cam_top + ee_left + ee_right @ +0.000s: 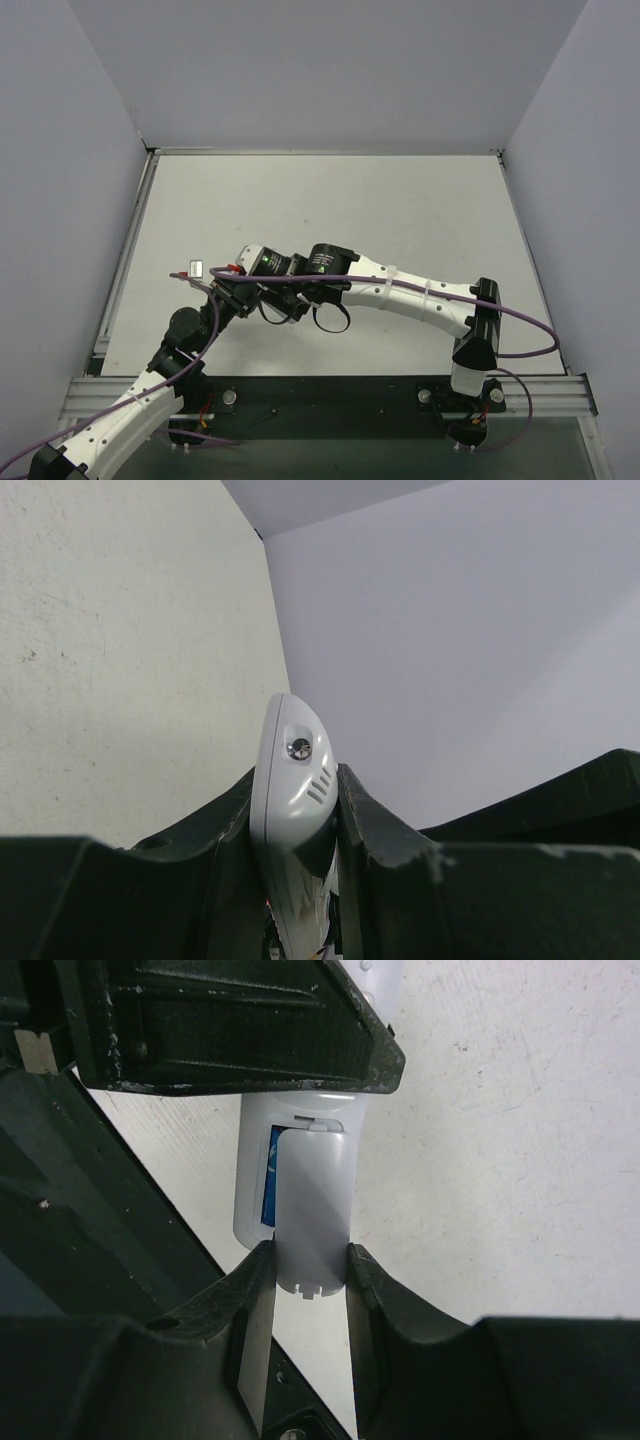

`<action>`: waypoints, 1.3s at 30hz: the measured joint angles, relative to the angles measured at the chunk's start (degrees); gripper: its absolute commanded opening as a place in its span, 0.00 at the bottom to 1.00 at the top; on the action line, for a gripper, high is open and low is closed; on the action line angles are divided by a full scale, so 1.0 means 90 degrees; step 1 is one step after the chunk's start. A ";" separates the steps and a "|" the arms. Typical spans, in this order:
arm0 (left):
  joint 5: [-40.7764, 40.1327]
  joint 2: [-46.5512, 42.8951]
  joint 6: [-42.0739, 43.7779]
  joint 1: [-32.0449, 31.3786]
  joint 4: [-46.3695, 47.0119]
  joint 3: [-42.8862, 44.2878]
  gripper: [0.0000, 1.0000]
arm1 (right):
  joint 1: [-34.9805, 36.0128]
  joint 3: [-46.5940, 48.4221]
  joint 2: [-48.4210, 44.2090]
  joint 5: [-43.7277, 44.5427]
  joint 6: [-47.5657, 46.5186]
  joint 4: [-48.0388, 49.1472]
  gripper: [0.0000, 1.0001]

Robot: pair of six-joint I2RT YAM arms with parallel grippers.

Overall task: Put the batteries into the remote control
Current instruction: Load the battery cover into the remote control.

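My left gripper [297, 780] is shut on the white remote control [290, 810], held edge-on with its LED end pointing away. In the top view the remote [196, 268] is hidden under the right gripper. My right gripper [310, 1252] is shut on a white battery cover [312, 1205] and holds it against the remote's back [250, 1200]. A blue battery [271, 1175] shows in the open slot beside the cover. Any second battery is hidden. The right gripper [294, 303] meets the left one.
The white table [400, 200] has grey walls on three sides and a metal rail [125, 270] along its left edge. The right arm [400, 290] stretches across the near middle, with a purple cable [520, 320] looping off it. The left finger [230, 1020] fills the top of the right wrist view.
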 measured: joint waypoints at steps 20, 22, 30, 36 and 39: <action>-0.0117 0.0075 0.0185 -0.0104 -0.0058 -0.0002 0.00 | 0.0007 0.0257 0.0362 0.0090 0.0039 -0.0221 0.04; -0.0172 0.0100 0.0209 -0.0158 -0.0053 -0.0002 0.00 | 0.0007 0.0294 0.0381 0.0080 0.0056 -0.0267 0.04; -0.0551 0.0214 0.0299 -0.0493 0.0022 -0.0002 0.00 | 0.0005 0.0384 0.0430 0.0015 0.0257 -0.0403 0.03; -0.0945 0.0216 0.0323 -0.0814 0.0097 -0.0002 0.00 | -0.0068 0.0398 0.0435 -0.0051 0.0529 -0.0476 0.01; -0.1120 0.0216 0.0323 -0.0913 0.0107 -0.0002 0.00 | -0.0119 0.0386 0.0435 -0.0112 0.0617 -0.0466 0.01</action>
